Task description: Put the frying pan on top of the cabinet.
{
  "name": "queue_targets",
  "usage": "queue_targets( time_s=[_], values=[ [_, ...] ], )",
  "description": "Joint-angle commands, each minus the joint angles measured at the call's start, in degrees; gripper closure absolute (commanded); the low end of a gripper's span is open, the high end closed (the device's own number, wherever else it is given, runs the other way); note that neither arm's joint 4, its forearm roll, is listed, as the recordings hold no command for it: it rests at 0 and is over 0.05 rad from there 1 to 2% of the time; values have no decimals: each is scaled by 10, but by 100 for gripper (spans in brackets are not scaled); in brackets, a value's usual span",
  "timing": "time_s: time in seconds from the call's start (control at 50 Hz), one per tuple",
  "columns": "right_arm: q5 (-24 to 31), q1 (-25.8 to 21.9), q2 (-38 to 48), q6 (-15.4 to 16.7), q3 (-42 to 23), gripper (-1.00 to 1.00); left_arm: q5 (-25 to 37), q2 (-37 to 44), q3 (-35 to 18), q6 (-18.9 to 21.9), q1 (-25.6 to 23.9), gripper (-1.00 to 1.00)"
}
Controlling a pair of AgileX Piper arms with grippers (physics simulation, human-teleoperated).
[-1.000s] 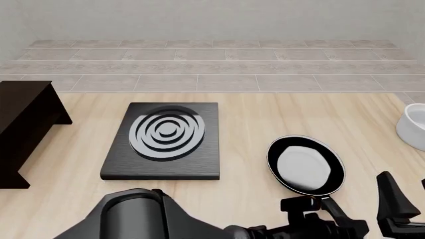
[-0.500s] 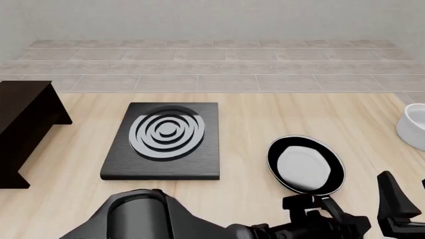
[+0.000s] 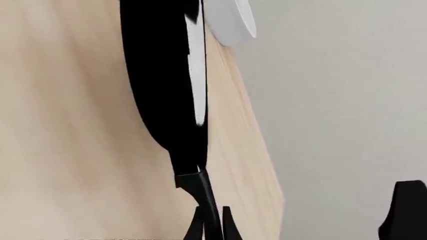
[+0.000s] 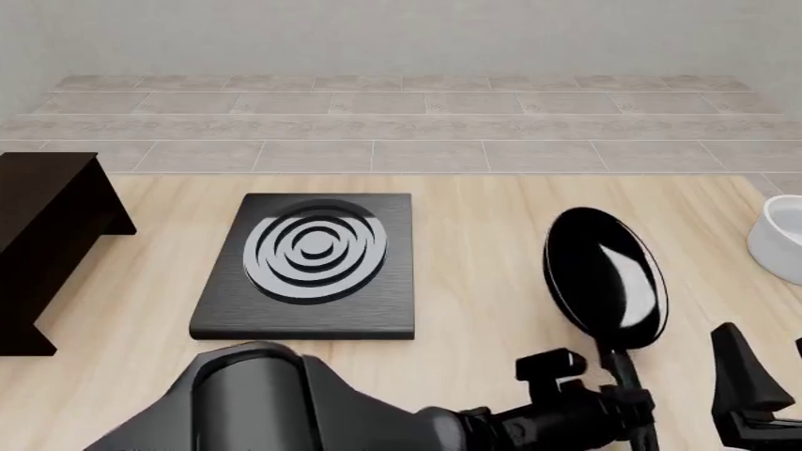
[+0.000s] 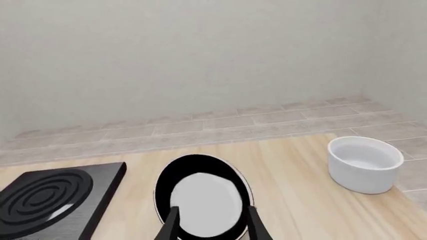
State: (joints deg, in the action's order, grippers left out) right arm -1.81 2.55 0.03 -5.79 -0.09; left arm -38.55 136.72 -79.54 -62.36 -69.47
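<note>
The frying pan is off the table and tilted, showing a glossy black face in the front view. My left gripper is shut on its thin handle near the table's front right. In the left wrist view the pan is seen edge-on, with the handle between my fingertips. My right gripper is open and empty, to the right of the pan. Its wrist view shows the pan beyond the spread fingers. The dark cabinet stands at the far left.
A black slab with grey-white rings lies between the cabinet and the pan; it also shows in the right wrist view. A white bowl sits at the right table edge, also seen in both wrist views.
The pan lay flat on the table with its grey-white inside up; now it is raised and tilted on its handle. My left gripper has turned with it. The right arm has not moved.
</note>
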Motion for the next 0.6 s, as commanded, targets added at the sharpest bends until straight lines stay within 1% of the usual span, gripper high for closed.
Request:
queue_targets(
  time_s=[0.02, 0.1, 0.28, 0.48, 0.52, 0.6],
  values=[
    [1, -2, 0, 4, 0, -100, -8, -15, 30, 39, 18, 100],
    [1, -2, 0, 5, 1, -100, -9, -22, 37, 40, 23, 100],
    [3, -2, 0, 5, -1, -100, -11, -43, 56, 58, 36, 100],
    [1, -2, 0, 6, 0, -100, 4, -104, 85, 92, 57, 100],
    [1, -2, 0, 6, 1, -100, 6, -109, 87, 90, 59, 100],
    [1, -4, 0, 7, 1, -100, 11, -133, 99, 102, 68, 100]
  ],
)
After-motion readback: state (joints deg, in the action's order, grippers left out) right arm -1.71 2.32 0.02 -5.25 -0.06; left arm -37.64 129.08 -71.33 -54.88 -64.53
